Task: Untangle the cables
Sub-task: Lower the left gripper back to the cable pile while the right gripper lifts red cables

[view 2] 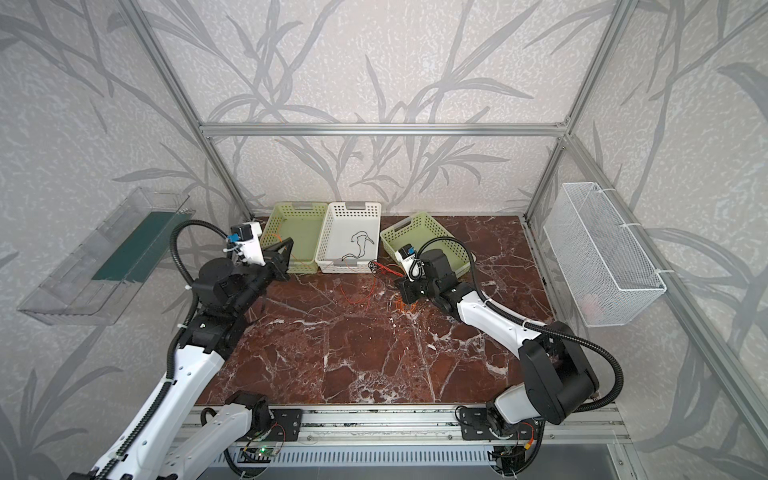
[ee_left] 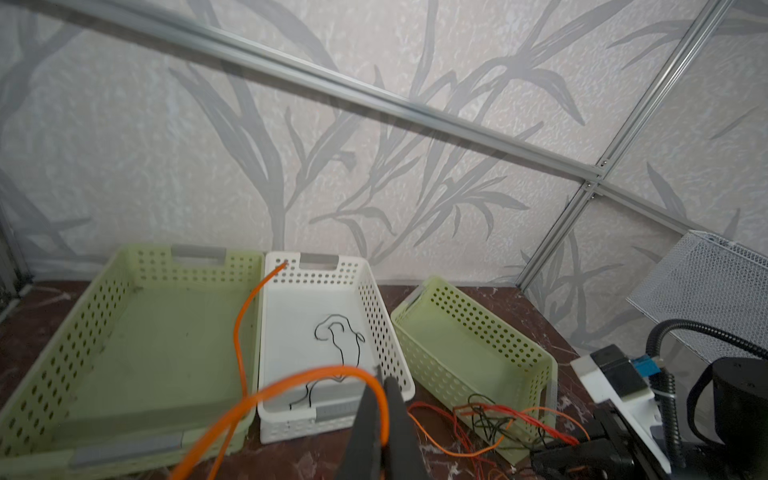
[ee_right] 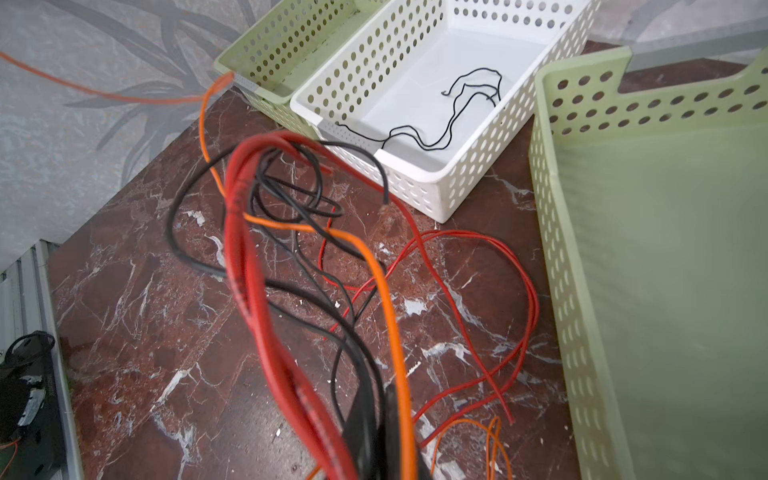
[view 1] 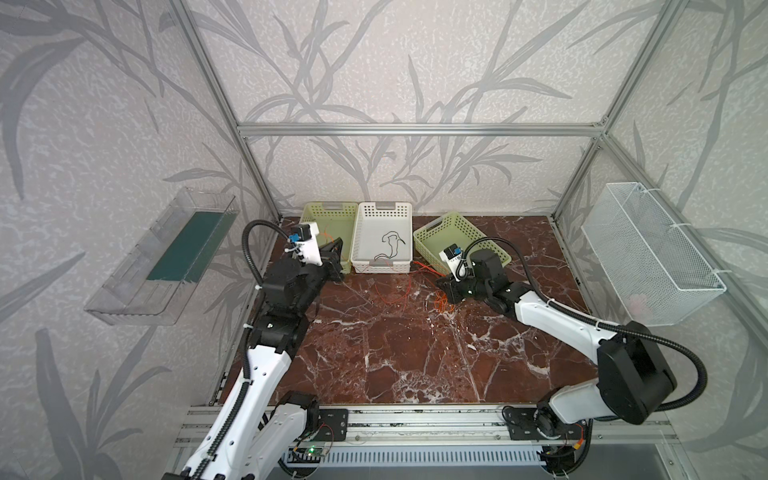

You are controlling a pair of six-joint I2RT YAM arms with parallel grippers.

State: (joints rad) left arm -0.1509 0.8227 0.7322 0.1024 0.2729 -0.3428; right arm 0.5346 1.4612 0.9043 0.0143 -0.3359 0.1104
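Note:
The cables lie as a tangle of thin red, orange and black wires (view 1: 409,286) (view 2: 365,286) on the marble table, in front of the baskets. My left gripper (view 1: 336,254) (ee_left: 381,384) is shut on one orange cable (ee_left: 239,332), which loops up over the left green basket (view 1: 320,210). My right gripper (view 1: 445,286) (ee_right: 377,390) is shut on a bunch of the tangle: a red cable (ee_right: 245,257), an orange one (ee_right: 386,291) and black ones (ee_right: 183,249) rise from the table into its jaws. One black cable (view 1: 390,245) (ee_left: 338,345) lies alone in the white basket (view 1: 384,206).
A second green basket (view 1: 440,224) stands askew to the right of the white one, just behind my right wrist. A white wire-mesh basket (view 1: 648,257) hangs on the right wall and a clear shelf (view 1: 166,257) on the left wall. Aluminium frame posts mark the table's corners.

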